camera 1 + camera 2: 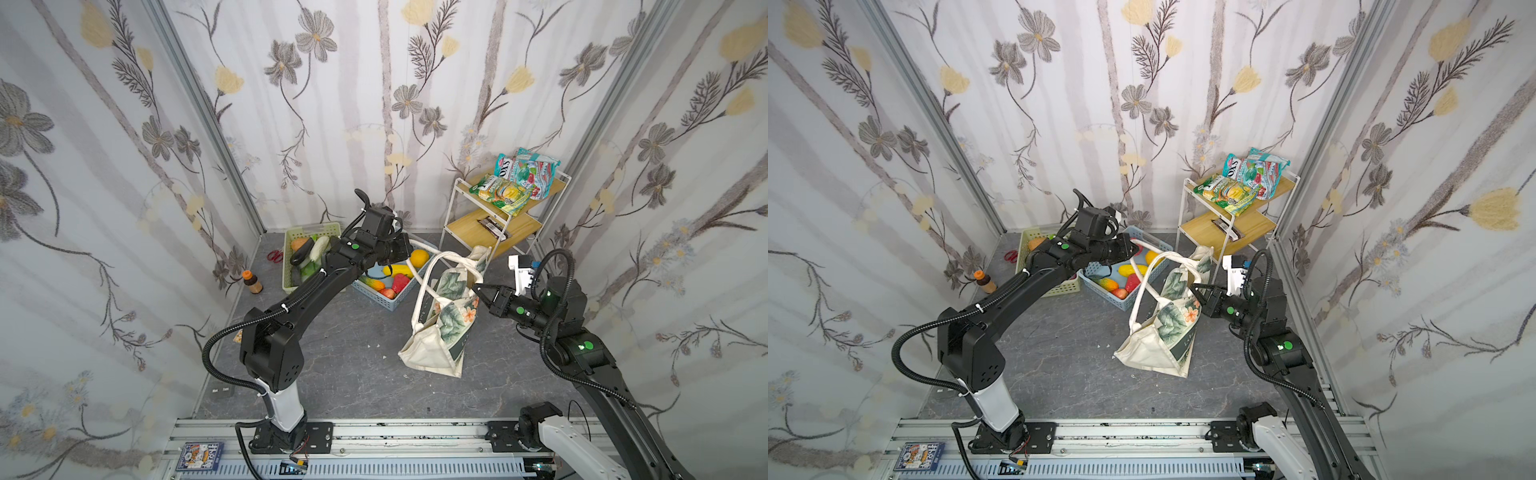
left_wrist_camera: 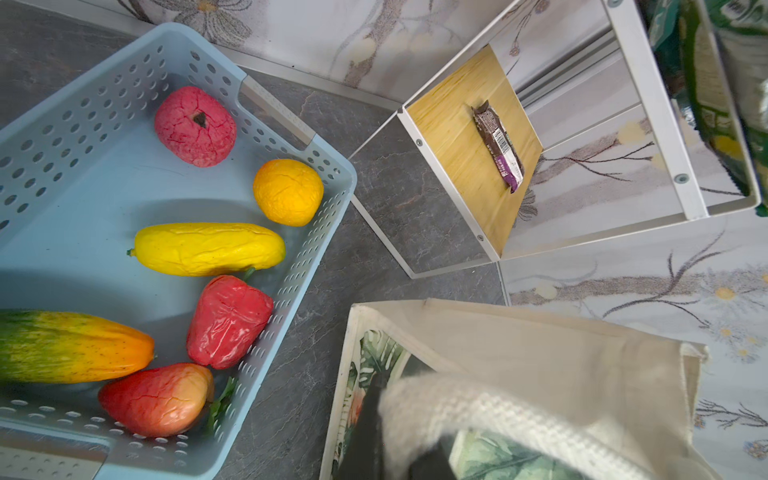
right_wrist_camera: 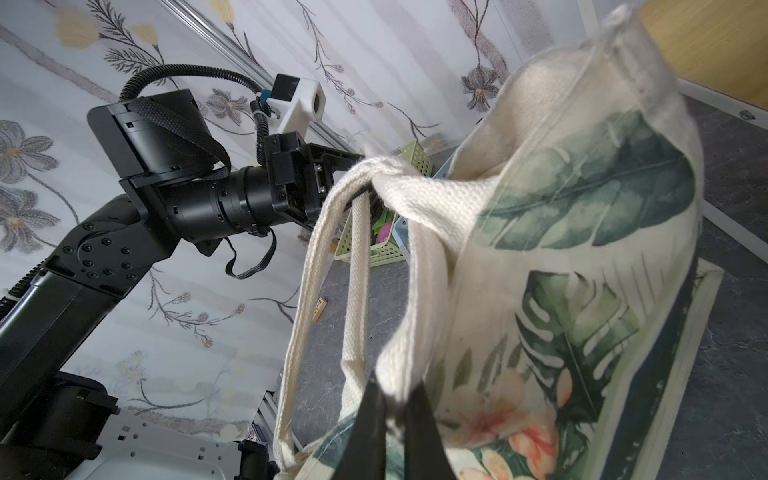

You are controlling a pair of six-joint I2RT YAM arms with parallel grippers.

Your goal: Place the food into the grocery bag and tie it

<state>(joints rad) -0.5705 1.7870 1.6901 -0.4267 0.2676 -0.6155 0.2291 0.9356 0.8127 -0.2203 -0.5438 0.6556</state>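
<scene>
The grocery bag (image 1: 440, 332) (image 1: 1163, 332), a cream tote with a leaf print, slumps on the grey floor with its handles pulled up. My left gripper (image 1: 406, 248) (image 1: 1133, 249) (image 2: 399, 449) is shut on one cream handle (image 2: 498, 411) above the blue basket's back part. My right gripper (image 1: 478, 289) (image 1: 1196, 287) (image 3: 395, 399) is shut on the other handle (image 3: 415, 291) at the bag's mouth. Food lies in the blue basket (image 2: 324, 232): an orange (image 2: 288, 192), a yellow fruit (image 2: 208, 248) and a red pepper (image 2: 227, 320). I cannot see inside the bag.
A green basket (image 1: 291, 266) of vegetables stands behind the left arm. A white-framed shelf (image 1: 457, 208) holds snack packets (image 1: 515, 178) on top and a candy bar (image 2: 498, 145) below. Scissors (image 1: 275, 255) and a small bottle (image 1: 252, 281) lie by the left wall.
</scene>
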